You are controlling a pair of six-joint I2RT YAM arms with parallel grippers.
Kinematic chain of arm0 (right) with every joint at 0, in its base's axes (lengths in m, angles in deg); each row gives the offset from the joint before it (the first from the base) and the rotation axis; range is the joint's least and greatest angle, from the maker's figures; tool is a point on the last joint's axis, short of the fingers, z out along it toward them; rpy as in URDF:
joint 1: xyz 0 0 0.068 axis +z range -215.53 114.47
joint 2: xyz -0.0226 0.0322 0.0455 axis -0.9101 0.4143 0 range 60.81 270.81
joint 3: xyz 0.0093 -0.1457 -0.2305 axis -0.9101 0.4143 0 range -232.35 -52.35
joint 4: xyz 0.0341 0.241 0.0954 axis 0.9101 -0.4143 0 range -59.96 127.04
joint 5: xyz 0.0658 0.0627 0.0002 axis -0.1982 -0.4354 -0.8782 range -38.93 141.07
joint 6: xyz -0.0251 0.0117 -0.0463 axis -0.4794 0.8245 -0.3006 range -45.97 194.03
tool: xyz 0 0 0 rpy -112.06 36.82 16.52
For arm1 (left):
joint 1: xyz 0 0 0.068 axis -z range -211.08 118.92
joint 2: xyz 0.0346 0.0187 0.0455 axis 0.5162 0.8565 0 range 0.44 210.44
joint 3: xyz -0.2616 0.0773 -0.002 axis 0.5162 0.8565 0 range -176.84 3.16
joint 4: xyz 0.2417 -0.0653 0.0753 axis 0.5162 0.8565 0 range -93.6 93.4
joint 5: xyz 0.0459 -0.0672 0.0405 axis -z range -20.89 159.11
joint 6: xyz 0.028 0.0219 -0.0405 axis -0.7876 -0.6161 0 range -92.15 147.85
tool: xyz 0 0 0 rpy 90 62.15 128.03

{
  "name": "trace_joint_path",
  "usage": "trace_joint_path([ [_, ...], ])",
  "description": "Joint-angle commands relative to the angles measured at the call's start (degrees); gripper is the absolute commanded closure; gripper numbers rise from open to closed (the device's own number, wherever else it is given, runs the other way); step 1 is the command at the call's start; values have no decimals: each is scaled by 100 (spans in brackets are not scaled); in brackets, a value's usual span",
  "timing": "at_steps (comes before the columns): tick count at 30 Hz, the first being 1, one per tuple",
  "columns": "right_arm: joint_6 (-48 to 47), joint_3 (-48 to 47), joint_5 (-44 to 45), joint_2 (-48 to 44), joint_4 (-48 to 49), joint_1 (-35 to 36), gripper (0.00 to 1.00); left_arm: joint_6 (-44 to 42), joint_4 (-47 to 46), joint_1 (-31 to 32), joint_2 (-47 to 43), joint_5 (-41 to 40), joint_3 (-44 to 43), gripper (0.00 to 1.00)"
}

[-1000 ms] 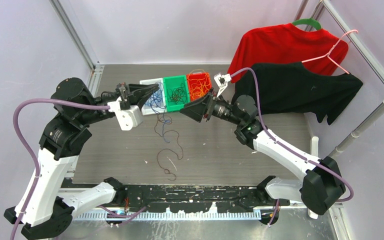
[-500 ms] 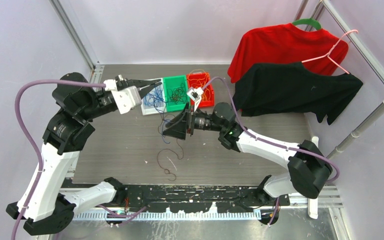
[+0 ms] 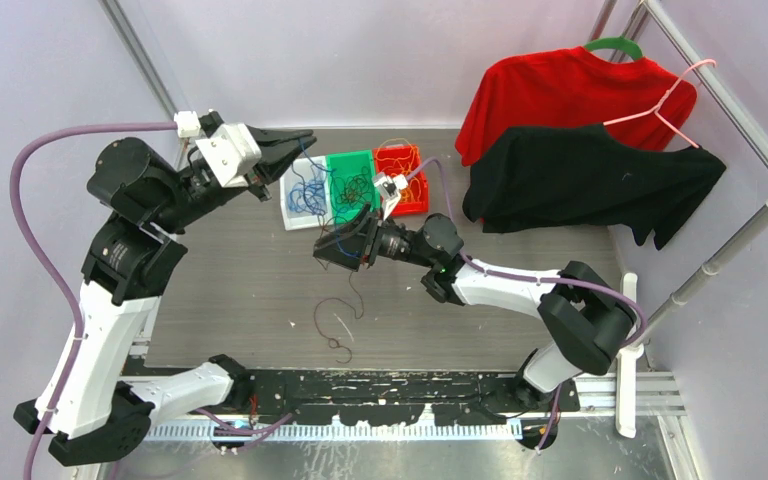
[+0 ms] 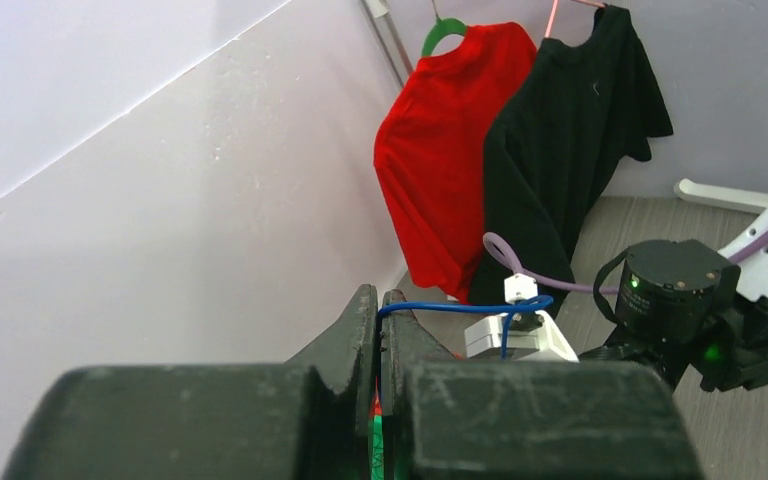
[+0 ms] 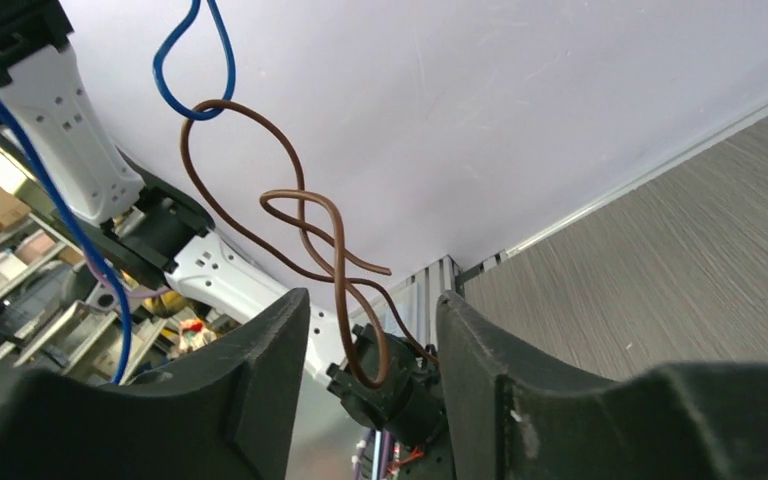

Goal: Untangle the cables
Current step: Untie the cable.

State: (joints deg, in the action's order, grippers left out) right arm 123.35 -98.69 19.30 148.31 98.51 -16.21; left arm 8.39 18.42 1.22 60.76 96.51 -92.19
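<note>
Blue cable (image 4: 460,309) clamped in the left gripper's (image 4: 378,297) closed fingers, high above the table (image 3: 230,290); twisted brown cable (image 5: 338,262) hangs below its loop, between the right gripper's (image 5: 372,305) parted fingers, unpinched; a brown strand (image 3: 338,335) lies looped on the table; other cables (image 3: 352,188) fill three trays (image 3: 348,157).

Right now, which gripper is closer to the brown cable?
Right. The brown cable dangles between the open jaws of the right gripper. The left gripper is farther off, raised near the white tray, shut on the blue cable.
</note>
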Motion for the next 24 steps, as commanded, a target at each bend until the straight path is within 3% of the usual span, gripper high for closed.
trace_joint_path([
  [1, 243, -143, 338, 70, 838, 88, 51, 388, -485, 27, 0, -335, -190, 100],
  [9, 548, -194, 423, 407, 1363, 324, 55, 214, -613, 23, 6, -709, -149, 100],
  [16, 517, 280, 670, 182, 1327, 255, 98, -336, -815, 22, 29, -1248, -247, 100],
  [22, 73, 1106, 829, -473, 436, -163, 99, -1242, -1372, 23, 50, -2078, -246, 100],
  [24, -292, 1230, 927, -726, -374, -290, 99, -1384, -1619, 23, 45, -2298, -209, 100],
])
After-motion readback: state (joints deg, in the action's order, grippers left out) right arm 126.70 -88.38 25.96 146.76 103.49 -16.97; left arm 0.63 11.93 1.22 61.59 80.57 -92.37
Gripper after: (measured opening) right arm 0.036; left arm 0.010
